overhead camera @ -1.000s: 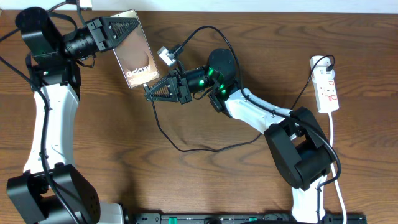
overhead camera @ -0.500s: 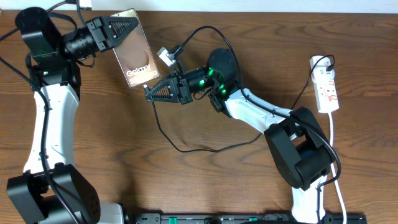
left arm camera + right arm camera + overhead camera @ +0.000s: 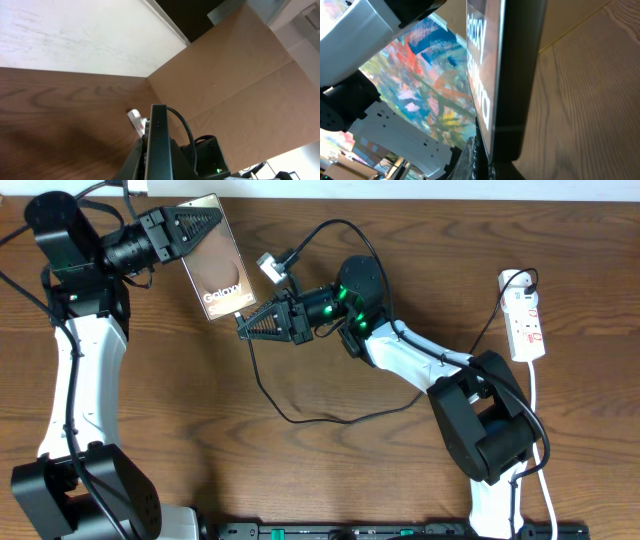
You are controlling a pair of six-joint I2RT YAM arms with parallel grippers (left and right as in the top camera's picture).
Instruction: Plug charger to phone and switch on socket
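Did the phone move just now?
No. The phone is in the same spot below the table's far edge as before, with the left gripper shut on it.

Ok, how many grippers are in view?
2. The left gripper holds the phone at upper left; the right gripper sits shut at the phone's lower edge.

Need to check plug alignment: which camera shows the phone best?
Overhead: the phone shows its screen face and outline. The left wrist view gives only its thin edge; the right wrist view is too close, showing an edge and partial lettering.
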